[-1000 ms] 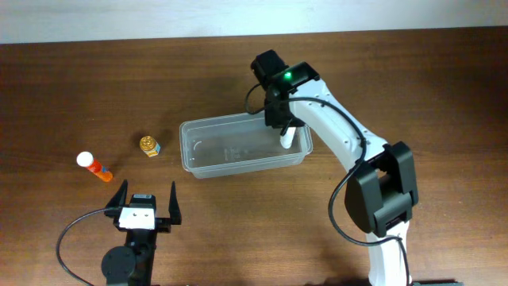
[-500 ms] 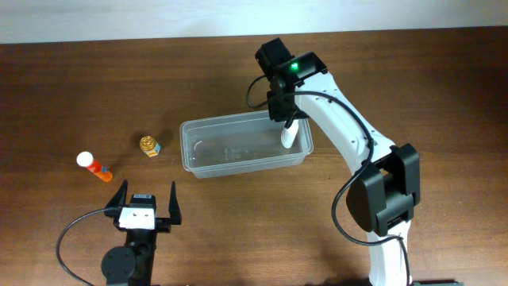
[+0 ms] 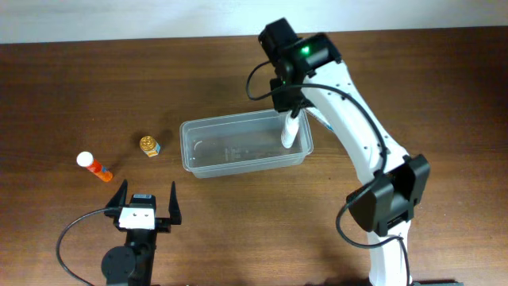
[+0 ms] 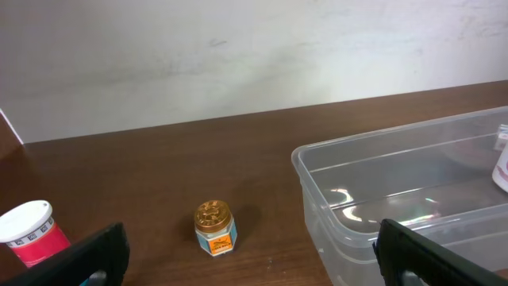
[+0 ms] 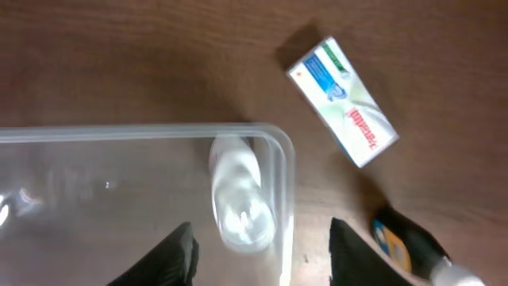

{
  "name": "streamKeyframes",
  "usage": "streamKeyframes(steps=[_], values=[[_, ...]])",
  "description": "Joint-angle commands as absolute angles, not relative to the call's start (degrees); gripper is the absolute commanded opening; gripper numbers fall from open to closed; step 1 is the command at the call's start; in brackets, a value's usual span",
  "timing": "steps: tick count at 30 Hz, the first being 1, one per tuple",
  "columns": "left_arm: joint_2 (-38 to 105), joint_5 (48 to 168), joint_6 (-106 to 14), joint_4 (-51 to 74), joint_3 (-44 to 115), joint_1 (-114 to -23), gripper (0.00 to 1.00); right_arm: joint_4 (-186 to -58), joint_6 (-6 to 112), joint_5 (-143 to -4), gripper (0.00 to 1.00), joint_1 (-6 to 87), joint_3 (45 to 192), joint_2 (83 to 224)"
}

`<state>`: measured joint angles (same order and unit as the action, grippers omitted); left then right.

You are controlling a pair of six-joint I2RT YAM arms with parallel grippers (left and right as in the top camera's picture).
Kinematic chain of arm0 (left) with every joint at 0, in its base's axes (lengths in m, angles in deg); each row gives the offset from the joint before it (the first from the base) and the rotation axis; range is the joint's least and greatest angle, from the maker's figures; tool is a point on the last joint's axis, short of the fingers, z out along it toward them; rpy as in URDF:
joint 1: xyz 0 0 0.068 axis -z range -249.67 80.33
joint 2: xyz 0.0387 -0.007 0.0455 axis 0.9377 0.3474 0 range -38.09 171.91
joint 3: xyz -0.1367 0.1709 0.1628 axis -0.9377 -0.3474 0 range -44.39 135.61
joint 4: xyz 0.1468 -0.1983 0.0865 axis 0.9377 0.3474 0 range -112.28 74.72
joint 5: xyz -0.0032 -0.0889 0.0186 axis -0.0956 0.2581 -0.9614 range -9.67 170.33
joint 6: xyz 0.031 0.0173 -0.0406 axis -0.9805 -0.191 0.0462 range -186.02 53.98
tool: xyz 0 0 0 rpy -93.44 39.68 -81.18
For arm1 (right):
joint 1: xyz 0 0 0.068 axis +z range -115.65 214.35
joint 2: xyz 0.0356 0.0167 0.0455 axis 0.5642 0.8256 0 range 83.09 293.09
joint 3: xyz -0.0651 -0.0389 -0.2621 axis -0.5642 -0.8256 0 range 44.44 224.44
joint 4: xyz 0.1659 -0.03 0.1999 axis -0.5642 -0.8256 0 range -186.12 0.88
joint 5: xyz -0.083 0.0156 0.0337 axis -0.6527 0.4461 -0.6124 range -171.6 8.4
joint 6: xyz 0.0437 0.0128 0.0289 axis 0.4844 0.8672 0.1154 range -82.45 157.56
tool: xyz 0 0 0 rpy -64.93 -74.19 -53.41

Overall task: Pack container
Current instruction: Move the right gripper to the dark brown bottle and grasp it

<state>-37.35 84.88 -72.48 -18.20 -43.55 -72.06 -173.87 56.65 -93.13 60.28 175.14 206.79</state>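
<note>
At the table's centre, the container (image 3: 190,152) holds a white bottle (image 3: 289,135) at its 3 o'clock end; the right gripper (image 5: 262,253), jaws apart above, should rise straight before seeking the box (image 5: 343,103), while the left gripper (image 3: 148,195) sits at 7 o'clock, jaws apart.

The right arm (image 3: 349,119) lifts and draws back toward the far edge of the bench (image 3: 79,79), its wrist now beyond the container (image 3: 238,170) rim instead of over it. The right pincer (image 5: 260,225), a second ago down at the white bottle (image 3: 289,135), hangs above it with jaws spread, and the bottle leans free at the right end wall.
</note>
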Motion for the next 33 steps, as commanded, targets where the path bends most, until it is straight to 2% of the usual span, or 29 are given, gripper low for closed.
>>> streamKeyframes(steps=[1, 5, 10, 13, 21, 33], values=[[-37.7, 85.5, -73.0, -18.1, -43.9, -72.5, 0.99, -179.6, 55.9, -93.9, 0.47, 57.3, 182.0, 205.7], [-37.7, 85.5, -73.0, -18.1, -43.9, -72.5, 0.99, -186.5, 55.4, -93.7, 0.47, 53.3, 186.2, 205.5], [-37.7, 85.5, -73.0, -18.1, -43.9, -72.5, 0.99, -186.5, 49.7, -82.2, 0.48, 48.2, 185.8, 203.1], [-37.7, 85.5, -73.0, -18.2, -43.9, -72.5, 0.99, -186.5, 48.8, -80.6, 0.48, 46.3, 183.6, 200.9], [-37.7, 85.5, -73.0, -18.2, -43.9, -72.5, 0.99, -185.7, 48.5, -83.8, 0.48, 41.2, 164.5, 192.1], [-37.7, 85.5, -73.0, -18.1, -43.9, -72.5, 0.99, -170.5, 46.1, -82.2, 0.48, 33.8, 142.2, 191.2]])
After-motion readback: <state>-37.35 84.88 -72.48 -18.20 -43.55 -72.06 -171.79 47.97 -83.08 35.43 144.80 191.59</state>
